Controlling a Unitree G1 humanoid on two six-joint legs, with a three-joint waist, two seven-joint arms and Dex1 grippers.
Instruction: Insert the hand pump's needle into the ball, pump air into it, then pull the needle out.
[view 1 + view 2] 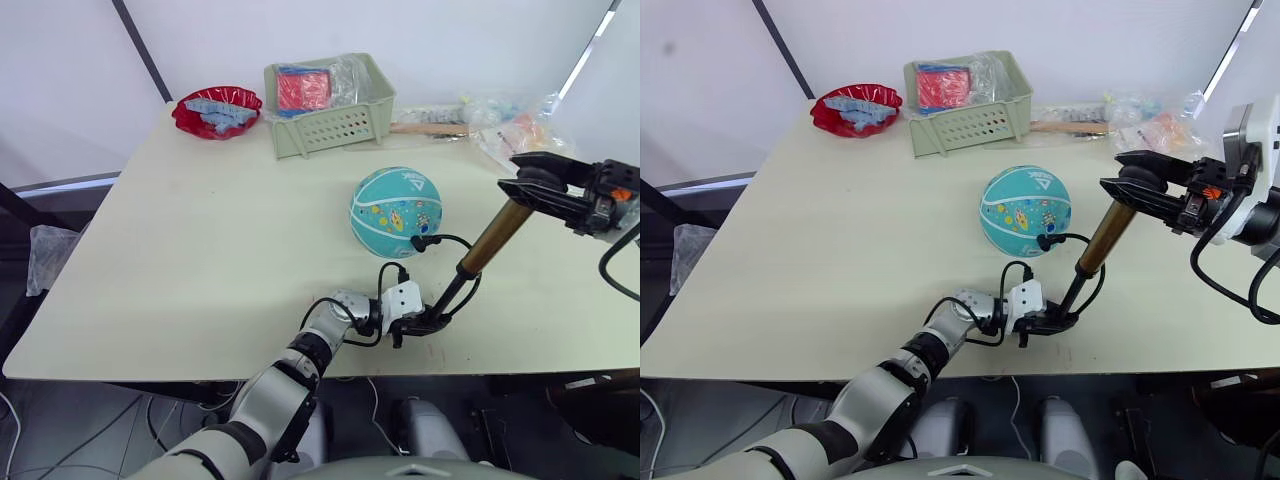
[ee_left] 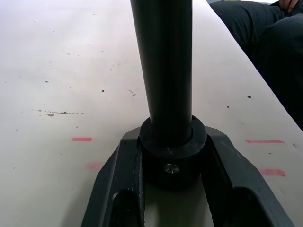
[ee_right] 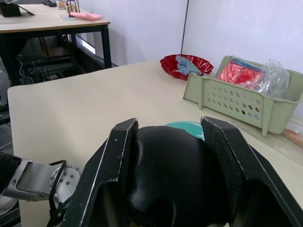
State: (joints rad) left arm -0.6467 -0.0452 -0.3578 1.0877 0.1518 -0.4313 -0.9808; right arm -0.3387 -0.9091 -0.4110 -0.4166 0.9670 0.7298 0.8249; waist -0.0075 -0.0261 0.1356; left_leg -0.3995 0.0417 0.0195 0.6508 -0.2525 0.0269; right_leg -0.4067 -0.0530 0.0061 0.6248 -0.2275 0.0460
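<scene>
The left gripper [image 1: 418,322] is clamped on the black end cap at the foot of the hand pump [image 1: 494,241], pinning it against the counter [image 1: 180,260] near the front edge; the left wrist view shows both fingers [image 2: 124,175] tight against the cap's collar. The right gripper [image 1: 548,186] is closed over the black T-handle at the top, so the pump leans up and to the right between the two arms. The bronze barrel looks rigid and smooth, likely slippery, so the cap and handle are the sounder holds. The thin black hose [image 1: 445,240] curls loosely from the pump's foot toward the ball [image 1: 396,212], which sits free on the counter just behind the left gripper. The needle at the hose end is too small to make out, and whether it is in the valve cannot be told. The ball is probably light and springy and would roll if pushed; the hose is limp and offers no pushing stiffness.
</scene>
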